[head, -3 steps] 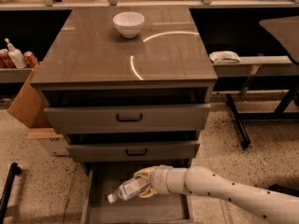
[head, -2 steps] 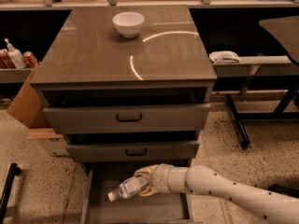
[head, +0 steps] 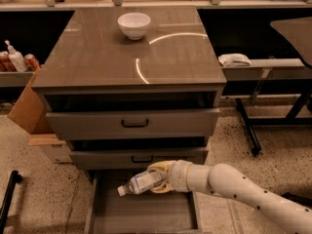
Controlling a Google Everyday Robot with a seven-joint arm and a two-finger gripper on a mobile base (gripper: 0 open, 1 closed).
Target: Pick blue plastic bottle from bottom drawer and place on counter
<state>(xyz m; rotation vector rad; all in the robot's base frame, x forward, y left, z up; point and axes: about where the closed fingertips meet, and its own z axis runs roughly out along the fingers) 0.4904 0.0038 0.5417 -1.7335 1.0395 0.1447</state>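
Observation:
The blue plastic bottle is a small clear bottle with a white cap pointing left. My gripper is shut on it and holds it tilted above the open bottom drawer, just in front of the middle drawer's face. My white arm reaches in from the lower right. The counter is the glossy grey-brown top of the cabinet, with curved light glints.
A white bowl stands at the back of the counter. Two drawers with black bar handles sit above the open one. A cardboard box stands left of the cabinet, a white pump bottle on a left shelf, a bench with black legs right.
The bottle and my gripper have risen slightly above the drawer floor; otherwise nothing has visibly moved.

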